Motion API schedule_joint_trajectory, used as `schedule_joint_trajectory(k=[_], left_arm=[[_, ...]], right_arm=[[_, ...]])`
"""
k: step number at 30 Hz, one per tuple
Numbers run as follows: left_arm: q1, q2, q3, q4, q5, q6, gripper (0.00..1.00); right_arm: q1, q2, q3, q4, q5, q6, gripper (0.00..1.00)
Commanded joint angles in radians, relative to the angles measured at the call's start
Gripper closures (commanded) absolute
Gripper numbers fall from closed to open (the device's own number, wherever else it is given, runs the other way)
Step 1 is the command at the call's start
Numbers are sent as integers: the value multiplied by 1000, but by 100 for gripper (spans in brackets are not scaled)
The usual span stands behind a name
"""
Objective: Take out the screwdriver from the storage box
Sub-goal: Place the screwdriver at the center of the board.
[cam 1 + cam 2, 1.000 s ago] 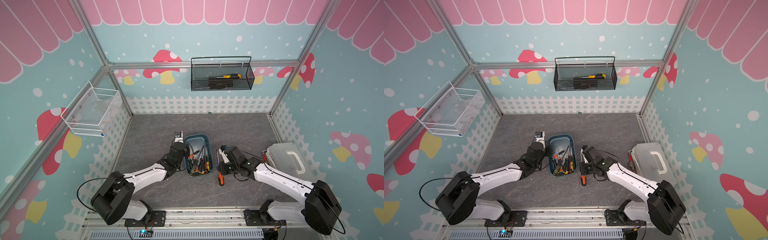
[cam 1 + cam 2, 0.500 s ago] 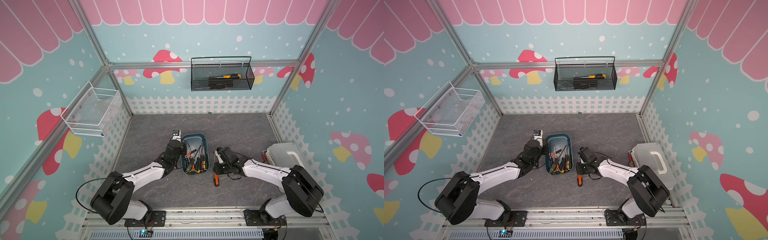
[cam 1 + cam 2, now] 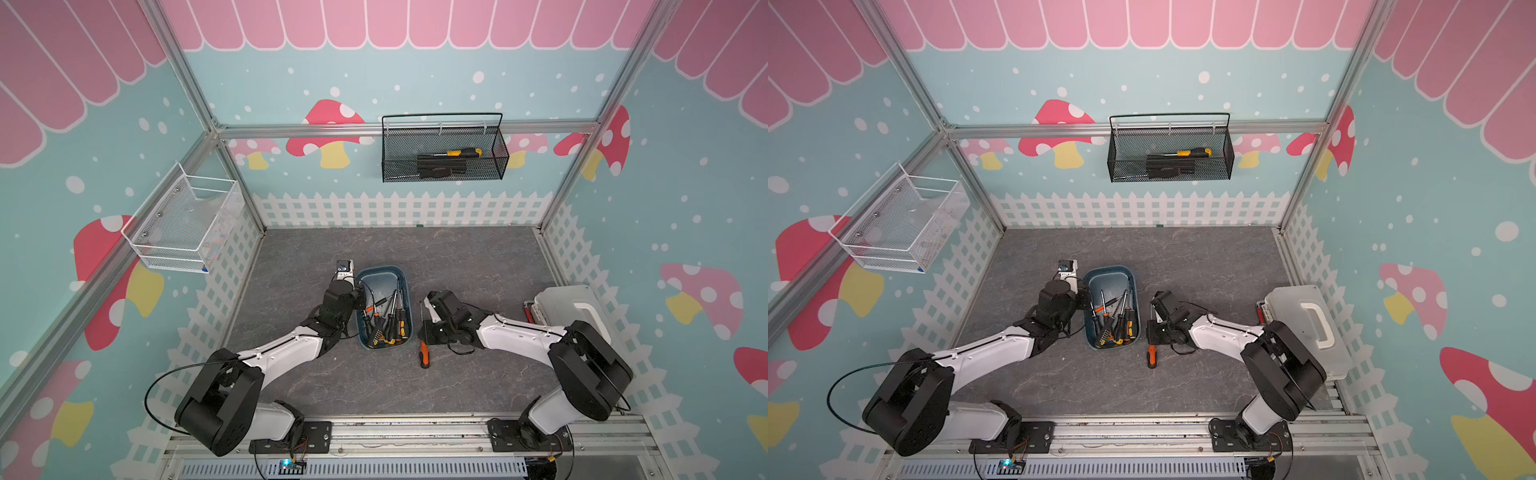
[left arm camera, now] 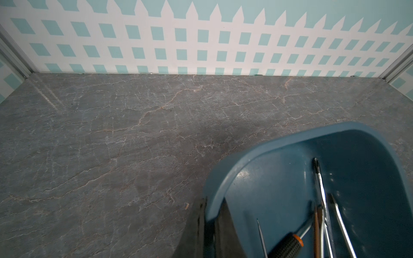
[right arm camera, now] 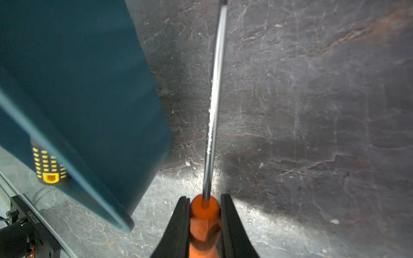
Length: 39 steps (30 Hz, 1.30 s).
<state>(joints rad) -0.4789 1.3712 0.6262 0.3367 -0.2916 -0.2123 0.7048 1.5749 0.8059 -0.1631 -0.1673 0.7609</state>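
Your right gripper (image 5: 204, 198) clamps narrowly on the orange-handled steel screwdriver (image 5: 212, 111), which is outside and just beside the shallow dark teal-blue plastic storage box (image 5: 89, 78). Its tip is cut off, and whether it touches the grey stone-patterned tabletop (image 5: 312, 111) is unclear. Your left gripper (image 4: 213, 212), fingers partly cut off, pinches the box's rim, with other screwdrivers (image 4: 321, 201) inside.

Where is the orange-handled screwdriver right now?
In both top views the orange-handled screwdriver is outside the storage box, just off its right side; the right gripper is shut on its handle.
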Motion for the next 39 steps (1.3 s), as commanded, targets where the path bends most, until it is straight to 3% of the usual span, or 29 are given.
schedule_joint_trajectory(k=[1, 17, 34, 39], left_arm=[[8, 0, -20, 3, 2, 44, 100], [17, -23, -46, 1, 8, 36, 100], [17, -27, -35, -9, 6, 35, 100], [17, -21, -36, 1, 9, 24, 100]], right_arm=[[-7, 23, 11, 26, -1, 16, 100], [-46, 173, 185, -11, 57, -35, 100], [-77, 247, 237, -51, 140, -37, 100], [-78, 247, 234, -53, 144, -27, 83]])
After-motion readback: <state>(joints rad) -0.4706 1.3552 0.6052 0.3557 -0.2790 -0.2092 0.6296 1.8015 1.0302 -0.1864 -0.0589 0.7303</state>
